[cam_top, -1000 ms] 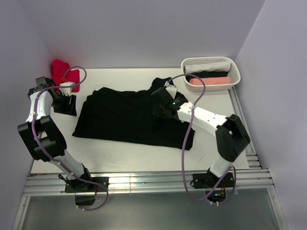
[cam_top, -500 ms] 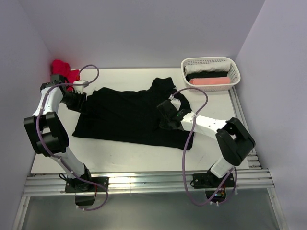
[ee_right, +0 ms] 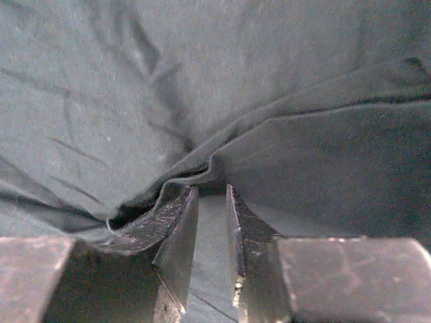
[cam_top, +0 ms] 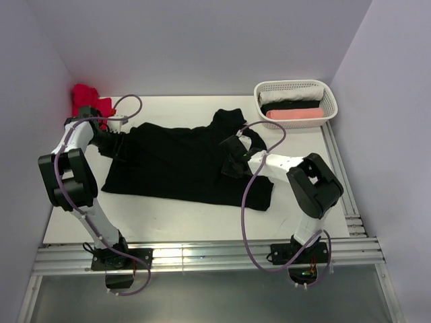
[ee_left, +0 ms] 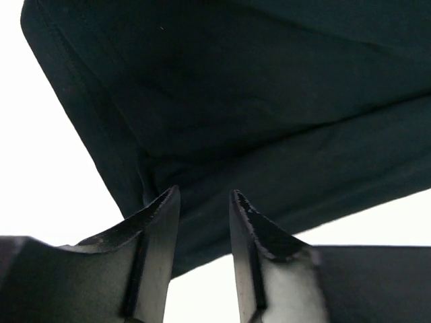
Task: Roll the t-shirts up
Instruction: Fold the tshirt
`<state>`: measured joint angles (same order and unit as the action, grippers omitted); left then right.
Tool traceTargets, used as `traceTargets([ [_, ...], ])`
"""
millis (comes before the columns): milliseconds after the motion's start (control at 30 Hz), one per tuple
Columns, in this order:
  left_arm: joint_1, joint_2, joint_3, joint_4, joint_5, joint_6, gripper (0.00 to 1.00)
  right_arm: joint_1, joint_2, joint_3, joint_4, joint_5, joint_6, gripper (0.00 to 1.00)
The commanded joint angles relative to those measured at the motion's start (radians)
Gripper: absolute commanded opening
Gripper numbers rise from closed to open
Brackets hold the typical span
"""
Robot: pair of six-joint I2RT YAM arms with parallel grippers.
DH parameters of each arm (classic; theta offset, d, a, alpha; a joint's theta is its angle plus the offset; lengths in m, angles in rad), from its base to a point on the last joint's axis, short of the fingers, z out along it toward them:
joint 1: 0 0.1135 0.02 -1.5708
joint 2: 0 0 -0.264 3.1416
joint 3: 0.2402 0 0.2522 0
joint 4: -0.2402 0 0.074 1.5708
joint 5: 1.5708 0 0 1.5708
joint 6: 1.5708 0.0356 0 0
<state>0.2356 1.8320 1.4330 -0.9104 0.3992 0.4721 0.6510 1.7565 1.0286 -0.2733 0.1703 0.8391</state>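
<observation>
Top view: within a second the left tool (cam_top: pixel 113 143) has swung from the bare left side of the worktop (cam_top: pixel 168 210) over the far-left corner of the black t-shirt (cam_top: pixel 175 168). The right tool (cam_top: pixel 232 160) has stayed on the shirt's right half as its arm folded in. Only the right one now meets the cloth, so a fold or straightening looks imminent, with the rolling itself not yet begun. The shirt lies spread and rumpled between the two tools. A red t-shirt (cam_top: pixel 84 97) sits behind the left tool, and a white basket (cam_top: pixel 294 83) of rolled tees (cam_top: pixel 293 114) beyond the right tool. Left wrist view: narrow jaws hover above a smooth, doubled hem, not pinching it. Right wrist view: nearly closed jaws sit at a raised ridge of cloth, creases fanning from the tips.
</observation>
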Motion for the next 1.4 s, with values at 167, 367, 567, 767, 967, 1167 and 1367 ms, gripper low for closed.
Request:
traceTargets([
  [167,-0.004,0.070,0.033,0.100,0.001,-0.069,0.45,-0.016,-0.118,-0.044,0.017,0.044,0.005,0.39],
  [367,-0.002,0.041,0.030,0.163,0.001,-0.101,0.56,-0.019,-0.287,-0.099,-0.112,0.159,0.035,0.48],
  [567,0.037,-0.060,-0.022,0.206,-0.100,-0.121,0.69,-0.039,-0.463,-0.229,-0.227,0.215,0.103,0.53],
  [767,0.172,-0.119,-0.088,0.043,-0.025,0.076,0.77,-0.047,-0.717,-0.407,-0.325,0.207,0.202,0.65],
  [967,0.234,-0.131,-0.163,-0.087,0.026,0.238,0.80,-0.048,-0.890,-0.565,-0.336,0.138,0.281,0.68],
  [1167,0.246,-0.083,-0.184,-0.131,0.059,0.251,0.80,-0.048,-0.963,-0.657,-0.319,0.109,0.325,0.69],
  [1367,0.248,-0.042,-0.194,-0.105,0.047,0.204,0.80,-0.048,-0.962,-0.693,-0.276,0.103,0.338,0.67],
])
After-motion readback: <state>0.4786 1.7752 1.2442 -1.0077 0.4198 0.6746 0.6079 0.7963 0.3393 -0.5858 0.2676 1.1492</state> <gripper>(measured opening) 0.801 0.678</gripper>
